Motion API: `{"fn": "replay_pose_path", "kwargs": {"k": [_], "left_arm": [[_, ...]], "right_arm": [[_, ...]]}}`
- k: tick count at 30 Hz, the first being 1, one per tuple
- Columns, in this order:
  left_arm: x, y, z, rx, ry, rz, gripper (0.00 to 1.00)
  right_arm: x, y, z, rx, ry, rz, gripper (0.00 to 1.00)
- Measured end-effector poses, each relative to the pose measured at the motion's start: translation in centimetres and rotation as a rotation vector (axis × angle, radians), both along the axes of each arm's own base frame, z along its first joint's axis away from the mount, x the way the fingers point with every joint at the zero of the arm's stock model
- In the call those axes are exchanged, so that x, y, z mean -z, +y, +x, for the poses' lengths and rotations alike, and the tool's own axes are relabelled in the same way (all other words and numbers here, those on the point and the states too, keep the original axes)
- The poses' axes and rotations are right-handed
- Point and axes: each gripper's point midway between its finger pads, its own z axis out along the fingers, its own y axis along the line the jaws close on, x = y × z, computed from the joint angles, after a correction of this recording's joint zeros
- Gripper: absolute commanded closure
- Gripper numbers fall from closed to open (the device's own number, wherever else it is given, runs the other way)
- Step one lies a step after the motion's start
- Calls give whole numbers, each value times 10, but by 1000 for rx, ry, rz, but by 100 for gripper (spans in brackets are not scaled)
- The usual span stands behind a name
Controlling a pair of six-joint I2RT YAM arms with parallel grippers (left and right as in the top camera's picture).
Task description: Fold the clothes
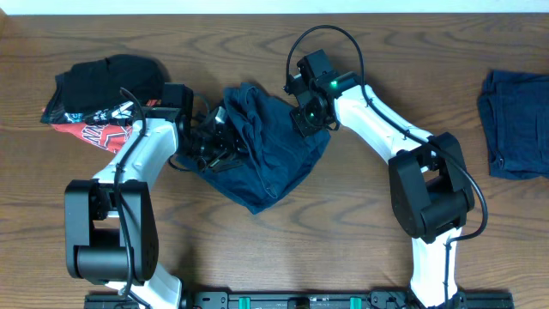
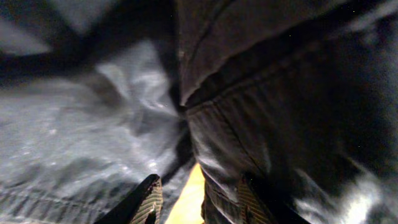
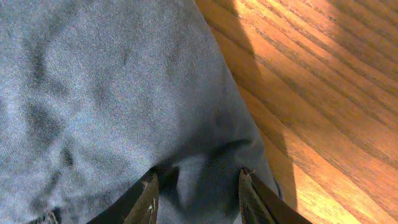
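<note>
A crumpled dark blue garment (image 1: 266,150) lies at the table's middle. My left gripper (image 1: 211,142) is at its left edge. In the left wrist view the left gripper (image 2: 200,202) is open, and a hemmed fold of the garment (image 2: 249,112) hangs against the right finger, with table showing between the fingers. My right gripper (image 1: 310,117) is over the garment's upper right edge. In the right wrist view the right gripper (image 3: 198,193) is open, and its fingers straddle a bump of the blue cloth (image 3: 112,93) near its edge.
A pile of black and red clothes (image 1: 103,99) lies at the far left. A folded dark blue garment (image 1: 515,124) lies at the right edge. Bare wooden table (image 1: 343,232) shows in front of the garment and beside it in the right wrist view (image 3: 323,81).
</note>
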Motion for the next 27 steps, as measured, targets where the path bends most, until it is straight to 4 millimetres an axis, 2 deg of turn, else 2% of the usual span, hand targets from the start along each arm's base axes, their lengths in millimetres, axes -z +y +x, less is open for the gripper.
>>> {"fn": "replay_pose_path", "kwargs": {"k": [5, 10, 16, 18, 23, 27], "left_arm": [[-10, -8, 0, 43, -48, -74, 56], [-6, -6, 1, 56, -67, -38, 56], [-4, -14, -6, 96, -66, -23, 56], [-3, -14, -9, 98, -55, -18, 57], [-8, -7, -13, 86, -47, 7, 57], [-22, 8, -15, 65, -95, 85, 57]], "right_arm": [[-1, 7, -10, -42, 39, 42, 60], [-5, 27, -38, -157, 136, 148, 62], [-13, 57, -75, -316, 207, 242, 61], [-15, 62, -81, -345, 215, 259, 62], [-18, 70, -88, -393, 217, 288, 60], [-20, 77, -95, -423, 221, 299, 58]]}}
